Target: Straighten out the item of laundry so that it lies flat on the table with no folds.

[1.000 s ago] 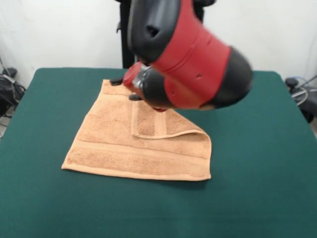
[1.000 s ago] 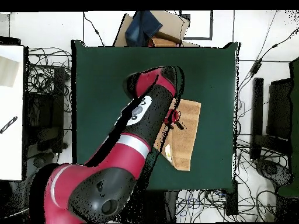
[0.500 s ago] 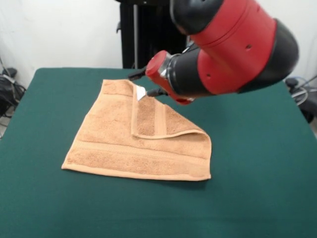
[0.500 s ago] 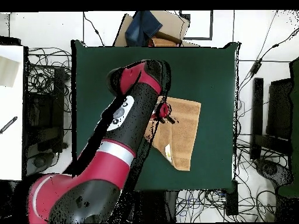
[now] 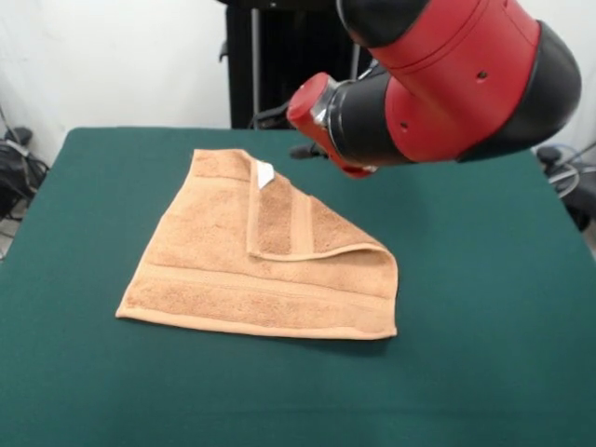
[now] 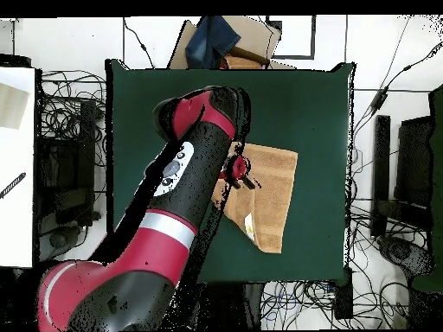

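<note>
The tan towel, the item of laundry (image 5: 223,261), lies on the green table (image 5: 484,317). One far corner is folded back over its middle, forming a triangular flap (image 5: 298,228) with a white tag (image 5: 264,174) at the flap's far end. My gripper (image 5: 287,133) hangs high above the towel near its far edge, open, with nothing between its dark fingers. From overhead, the gripper (image 6: 242,171) sits at the left edge of the towel (image 6: 275,186), and the arm hides part of the cloth.
A cardboard box with blue fabric (image 6: 227,39) stands past the table's top edge in the overhead view. Cables (image 6: 65,130) lie on the floor around the table. A white surface (image 6: 17,164) is at the left.
The arm has lifted and swung right in the front view, off the towel's far corner. The white tag is now uncovered. The towel's fold looks the same.
</note>
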`<state>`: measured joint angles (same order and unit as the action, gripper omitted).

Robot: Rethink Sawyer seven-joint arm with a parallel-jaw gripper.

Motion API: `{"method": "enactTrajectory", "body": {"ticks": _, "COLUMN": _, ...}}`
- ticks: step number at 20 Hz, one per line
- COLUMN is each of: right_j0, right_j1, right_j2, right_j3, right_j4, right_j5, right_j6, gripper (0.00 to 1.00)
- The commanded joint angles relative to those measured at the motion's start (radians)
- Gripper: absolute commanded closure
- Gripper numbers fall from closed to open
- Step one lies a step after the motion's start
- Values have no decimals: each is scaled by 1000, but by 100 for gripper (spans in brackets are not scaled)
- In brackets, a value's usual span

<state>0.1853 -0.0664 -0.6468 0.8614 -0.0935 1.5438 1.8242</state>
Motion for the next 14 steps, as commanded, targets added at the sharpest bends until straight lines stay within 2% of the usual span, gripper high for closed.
{"method": "enactTrajectory", "body": {"ticks": 1, "right_j0": 10, "right_j1": 22, "right_j2": 86, "right_j3": 47, "right_j4": -16, "right_j5": 135, "right_j6": 57, "gripper": 0}}
{"method": "enactTrajectory", "body": {"ticks": 4, "right_j0": 23, "right_j1": 3, "right_j2": 96, "right_j3": 75, "right_j4": -2, "right_j5": 89, "right_j6": 104, "gripper": 0}}
{"method": "enactTrajectory", "body": {"ticks": 9, "right_j0": 56, "right_j1": -56, "right_j2": 93, "right_j3": 120, "right_j4": 22, "right_j5": -119, "right_j6": 240, "gripper": 0}}
{"method": "enactTrajectory", "body": {"ticks": 14, "right_j0": 94, "right_j1": -128, "right_j2": 68, "right_j3": 188, "right_j4": 29, "right_j5": -185, "right_j6": 292, "gripper": 0}}
